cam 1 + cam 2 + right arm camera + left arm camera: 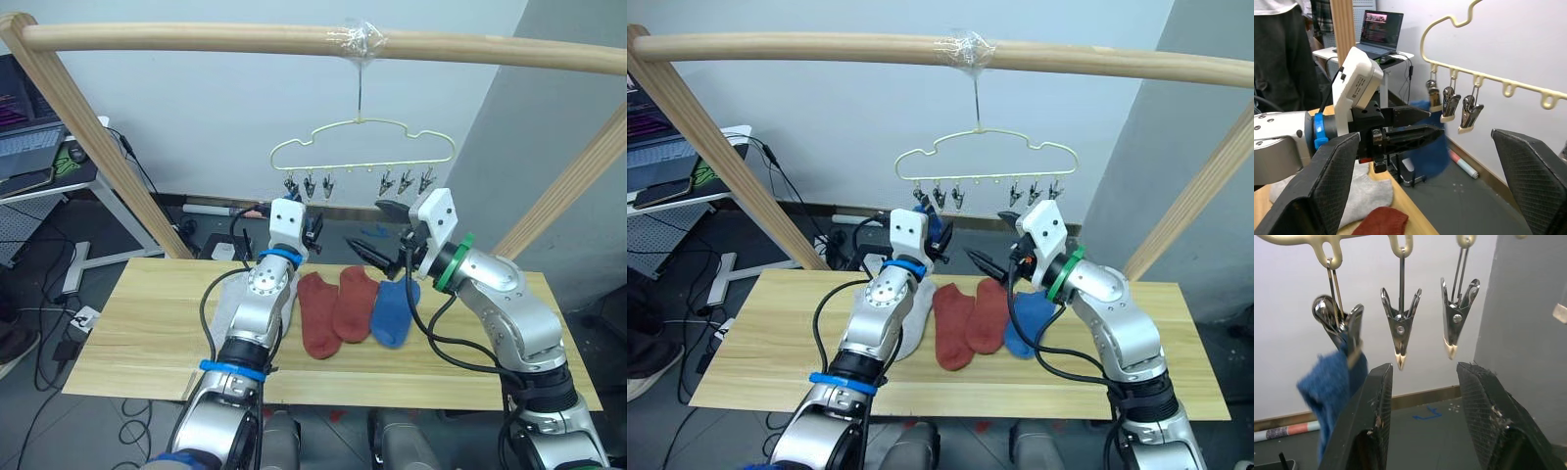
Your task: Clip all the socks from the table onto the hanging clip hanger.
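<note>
The cream clip hanger (362, 137) hangs from the wooden pole (196, 39), with a row of metal clips (1400, 328) under its bar. A blue sock (1332, 377) dangles from an end clip. My left gripper (1425, 369) is open just below the neighbouring clips, beside that sock and holding nothing. My right gripper (377, 233) is open and empty, raised over the table (147, 333) below the hanger's right half. On the table lie grey socks (230, 299), two rust red socks (318, 313) and a blue sock (395, 311).
Slanted wooden frame posts (98, 147) rise at both ends of the table. A desk with a laptop (29, 147) stands to the left, with cables on the floor. A person (1278, 49) stands near that desk.
</note>
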Controlling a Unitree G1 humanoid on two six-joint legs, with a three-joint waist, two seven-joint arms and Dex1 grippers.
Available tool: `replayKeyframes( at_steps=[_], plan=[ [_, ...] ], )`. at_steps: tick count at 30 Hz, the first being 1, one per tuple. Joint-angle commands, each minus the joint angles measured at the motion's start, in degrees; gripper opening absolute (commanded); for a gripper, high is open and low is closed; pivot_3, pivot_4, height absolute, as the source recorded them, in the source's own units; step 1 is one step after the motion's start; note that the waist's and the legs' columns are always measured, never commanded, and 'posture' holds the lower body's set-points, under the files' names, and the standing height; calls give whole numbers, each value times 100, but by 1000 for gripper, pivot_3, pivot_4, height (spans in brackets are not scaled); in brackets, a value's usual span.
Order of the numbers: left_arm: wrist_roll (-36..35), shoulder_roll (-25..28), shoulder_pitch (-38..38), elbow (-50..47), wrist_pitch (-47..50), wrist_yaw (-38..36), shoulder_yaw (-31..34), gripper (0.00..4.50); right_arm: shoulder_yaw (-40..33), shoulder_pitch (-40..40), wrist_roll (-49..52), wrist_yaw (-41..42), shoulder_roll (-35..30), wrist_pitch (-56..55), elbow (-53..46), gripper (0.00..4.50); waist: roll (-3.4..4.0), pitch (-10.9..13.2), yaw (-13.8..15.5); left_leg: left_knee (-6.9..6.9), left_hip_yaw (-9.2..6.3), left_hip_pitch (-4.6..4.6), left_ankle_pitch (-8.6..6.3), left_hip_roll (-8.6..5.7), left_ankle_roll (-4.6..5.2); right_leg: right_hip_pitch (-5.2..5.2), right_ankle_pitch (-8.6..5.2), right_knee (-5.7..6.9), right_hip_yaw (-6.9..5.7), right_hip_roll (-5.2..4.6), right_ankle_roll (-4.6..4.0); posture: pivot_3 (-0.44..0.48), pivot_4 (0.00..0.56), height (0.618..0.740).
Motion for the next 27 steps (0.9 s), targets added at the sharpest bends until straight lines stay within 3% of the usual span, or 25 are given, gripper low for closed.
replayKeyframes(
  at_steps=[1,11,27],
  plan=[
    [46,-14,-254,223,-353,-11,149,2111,-124,-113,86,-26,-10,-67,-161,4500,0,0,-20,0,0,0,0,0,0,0,0,0,0,0,0,-4,156,740],
    [65,-32,-854,1192,-902,-88,348,2111,-109,-58,65,-126,29,-42,-228,4500,0,0,-108,3,0,0,0,-1,0,2,3,0,0,0,4,-20,153,740],
    [93,-30,-1180,1381,-1118,13,505,2111,-145,-160,61,-148,-70,-96,-114,4500,0,0,-128,4,-1,0,0,-1,0,2,4,2,1,0,5,-19,149,740]
  ],
)
